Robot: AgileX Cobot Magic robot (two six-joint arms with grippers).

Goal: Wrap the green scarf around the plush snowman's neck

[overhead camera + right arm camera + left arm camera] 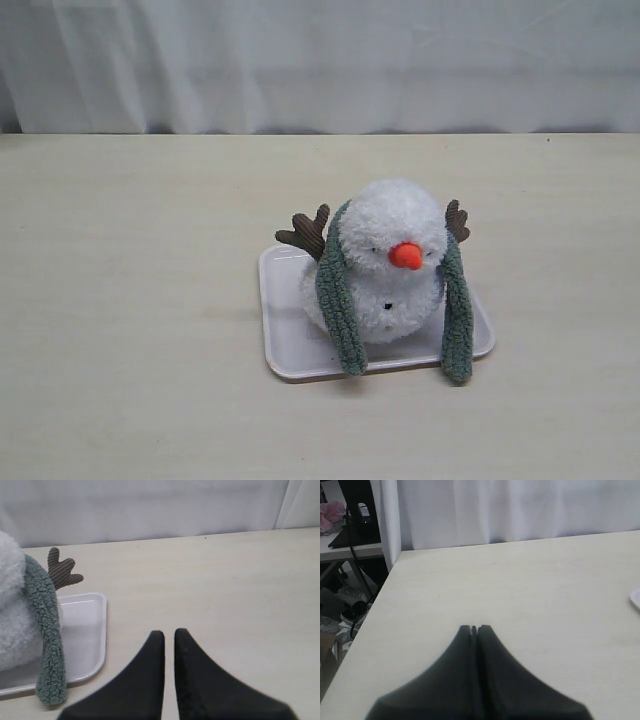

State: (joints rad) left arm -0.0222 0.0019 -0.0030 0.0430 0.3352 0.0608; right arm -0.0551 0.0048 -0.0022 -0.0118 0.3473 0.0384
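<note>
The plush snowman [395,215] sits on a white tray [285,350] mid-table, orange nose facing the camera. The green scarf [338,300] passes behind its head, and both ends hang down in front, one on each side, reaching the tray's front edge. No gripper shows in the exterior view. My left gripper [474,628] is shut and empty over bare table, far from the snowman. My right gripper [169,632] is shut with only a thin slit between its fingers, holding nothing, raised well away from the tray [85,625]. In its view one scarf [47,630] end and the snowman [10,605] show.
The snowman's brown twig arms [305,232] stick out behind the scarf. A white curtain [320,60] closes the back of the pale table [130,300]. The left wrist view shows the table's side edge [380,595] with a shelf and clutter beyond it.
</note>
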